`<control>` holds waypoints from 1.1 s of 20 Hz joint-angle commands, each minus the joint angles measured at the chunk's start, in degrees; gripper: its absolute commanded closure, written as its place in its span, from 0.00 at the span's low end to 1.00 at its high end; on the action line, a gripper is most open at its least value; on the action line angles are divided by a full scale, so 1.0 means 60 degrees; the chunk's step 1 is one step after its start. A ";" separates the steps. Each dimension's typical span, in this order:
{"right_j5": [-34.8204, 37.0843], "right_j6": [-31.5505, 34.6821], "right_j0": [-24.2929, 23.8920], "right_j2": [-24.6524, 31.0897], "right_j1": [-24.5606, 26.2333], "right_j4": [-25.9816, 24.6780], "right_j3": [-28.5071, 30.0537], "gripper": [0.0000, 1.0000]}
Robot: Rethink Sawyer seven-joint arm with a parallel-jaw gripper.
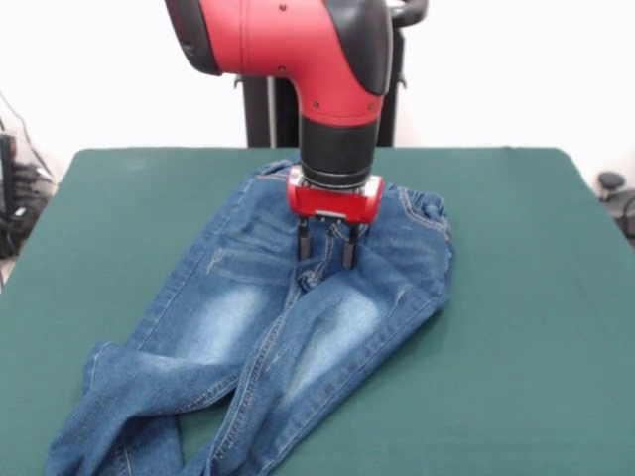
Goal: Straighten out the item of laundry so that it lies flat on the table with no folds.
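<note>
A small pair of blue denim jeans (288, 337) with pale faded thighs lies on the dark green table (526, 327) in the front view. The waistband is at the far side under the arm, and the legs run toward the near left corner. The right leg overlaps the left one, and the left leg's hem is folded near the bottom edge. My gripper (326, 246) hangs straight down over the crotch, just below the waistband. Its two fingers are apart, with the tips at or just above the denim, and hold nothing.
The red and black arm (317, 69) comes down from the top over the table's far middle. The black pedestal (268, 109) stands behind the far edge. Cables and dark gear (15, 198) sit beside the table's left edge.
</note>
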 commanded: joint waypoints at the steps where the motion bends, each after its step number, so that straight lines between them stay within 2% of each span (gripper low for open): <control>1: 0.0525 0.0876 0.0271 0.0464 0.0872 0.0219 0.0448 0.00; 4: 0.1380 0.1023 -0.0491 0.1439 0.1183 0.1121 0.1173 0.00; 12: 0.3266 0.1290 -0.1015 0.2302 0.1118 0.3090 0.2329 0.00; 22: 0.3598 0.1432 -0.1389 0.3003 0.0678 0.4548 0.3759 0.00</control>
